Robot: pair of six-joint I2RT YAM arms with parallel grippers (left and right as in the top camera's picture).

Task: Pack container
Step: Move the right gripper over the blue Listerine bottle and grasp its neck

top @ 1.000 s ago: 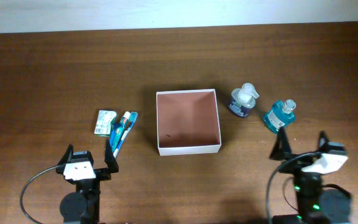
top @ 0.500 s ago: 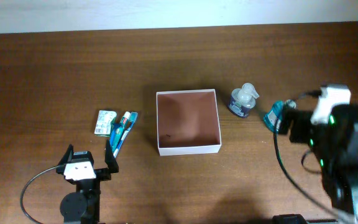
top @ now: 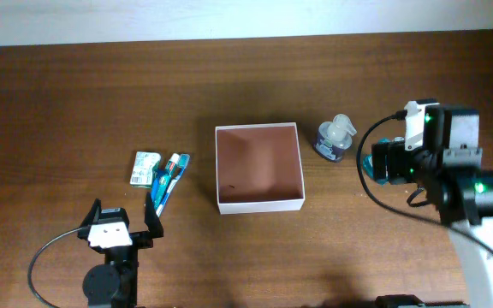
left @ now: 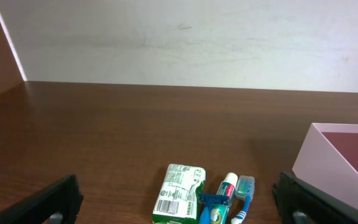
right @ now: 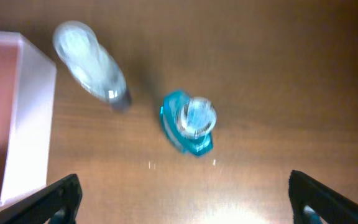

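A: Where does the overhead sit?
B: High above the table (top: 75,103), facing straight down; wall (top: 229,17) at 12 o'clock.
A: The left wrist?
B: Low, nearly level, facing 12 o'clock, close to the toothbrush (left: 243,188).
A: Right wrist?
B: Close above the teal bottle (right: 188,122), looking down.
A: Shared?
B: The container (top: 261,204) shows in all three.

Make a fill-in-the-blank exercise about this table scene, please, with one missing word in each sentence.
1. The container is ___ inside.
2. In the overhead view, the toothbrush pack lies to the ___ of the container.
3. The bottle nearest the right gripper is ___ in colour.
4. The left gripper touches nothing and its jaws stand ___.

Missing words: empty; left; blue; open.
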